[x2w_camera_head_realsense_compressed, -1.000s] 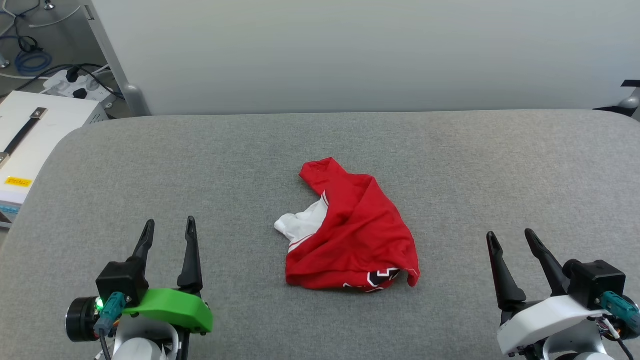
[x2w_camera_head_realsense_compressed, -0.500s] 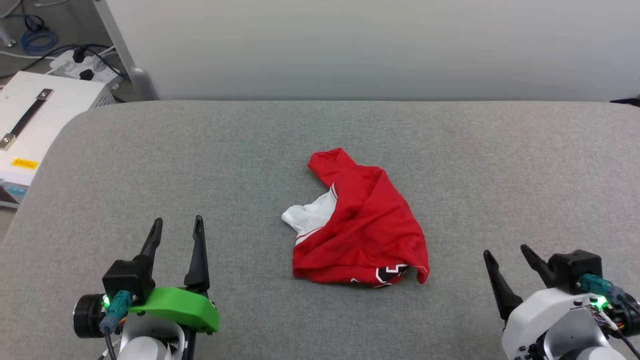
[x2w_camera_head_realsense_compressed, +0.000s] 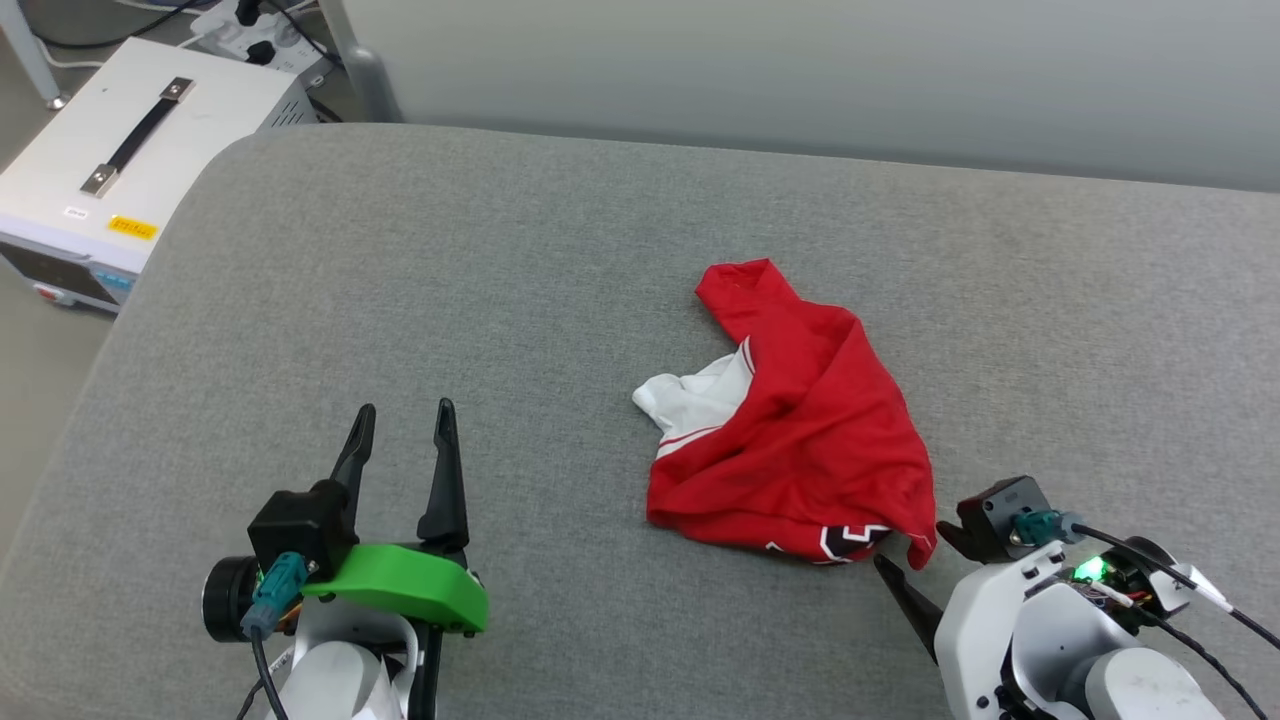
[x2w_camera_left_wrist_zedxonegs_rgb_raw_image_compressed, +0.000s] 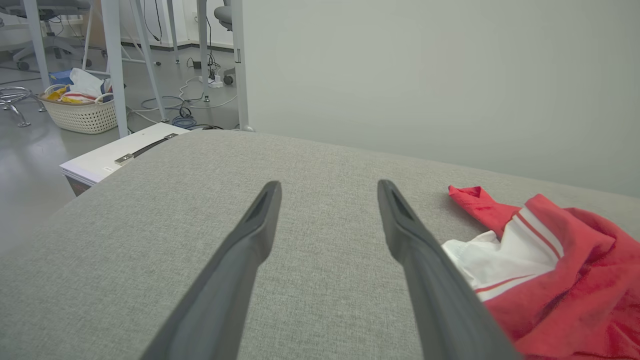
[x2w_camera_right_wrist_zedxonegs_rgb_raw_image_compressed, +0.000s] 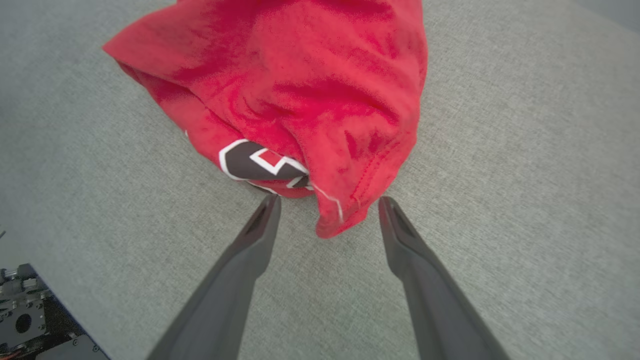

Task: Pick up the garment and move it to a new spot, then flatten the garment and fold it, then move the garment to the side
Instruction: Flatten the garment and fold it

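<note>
Looking at the garment (x2w_camera_head_realsense_compressed: 800, 440) here: bunched in a red heap right of centre in the head view, on the grey padded table (x2w_camera_head_realsense_compressed: 500, 250), white sleeve poking out left, bit of black print along the lower edge. Right gripper (x2w_camera_right_wrist_zedxonegs_rgb_raw_image_compressed: 328, 200) spread wide, straddling the cloth's lower corner, not pinching it yet. Left gripper (x2w_camera_head_realsense_compressed: 406, 406) at lower left, wide open too, well apart from the cloth. Pretty clearly the pick-up step. Next up, probably: nudge in, pinch that corner, lift.
</note>
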Tool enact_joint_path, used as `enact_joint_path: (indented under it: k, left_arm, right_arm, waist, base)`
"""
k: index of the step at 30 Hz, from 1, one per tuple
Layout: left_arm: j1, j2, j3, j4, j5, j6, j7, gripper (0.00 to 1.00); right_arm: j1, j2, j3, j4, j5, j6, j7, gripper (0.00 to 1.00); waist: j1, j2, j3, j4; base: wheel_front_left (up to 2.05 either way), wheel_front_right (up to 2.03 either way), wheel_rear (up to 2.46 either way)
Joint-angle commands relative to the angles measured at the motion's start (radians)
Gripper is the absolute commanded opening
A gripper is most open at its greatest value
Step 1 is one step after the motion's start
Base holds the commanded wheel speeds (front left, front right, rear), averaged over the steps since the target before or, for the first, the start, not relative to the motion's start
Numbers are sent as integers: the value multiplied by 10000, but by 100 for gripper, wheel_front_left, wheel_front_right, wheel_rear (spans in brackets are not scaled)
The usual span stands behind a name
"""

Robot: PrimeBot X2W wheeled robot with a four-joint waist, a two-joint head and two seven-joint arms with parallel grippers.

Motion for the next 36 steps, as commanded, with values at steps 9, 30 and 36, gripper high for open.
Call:
enact_joint_path:
  k: [9, 30, 36]
  left_arm:
    - [-245, -447, 235, 107, 400, -329, -57, 100]
    - [-66, -663, 825, 434, 842, -875, -58, 100]
    - [-8, -676, 900, 480, 898, -954, -58, 100]
  right_arm:
    - [-931, -326, 570, 1190, 165, -7, -33, 0]
    - [-386, -559, -4704, 157, -691, -7, -231, 0]
    - [1421, 610, -6623, 105, -985, -7, -75, 0]
  waist:
    - [0, -1, 376, 537]
    - [0, -1, -45, -571]
    - [0, -1, -24, -776]
  base:
    - [0, 0, 0]
    - [0, 0, 0]
    - [0, 0, 0]
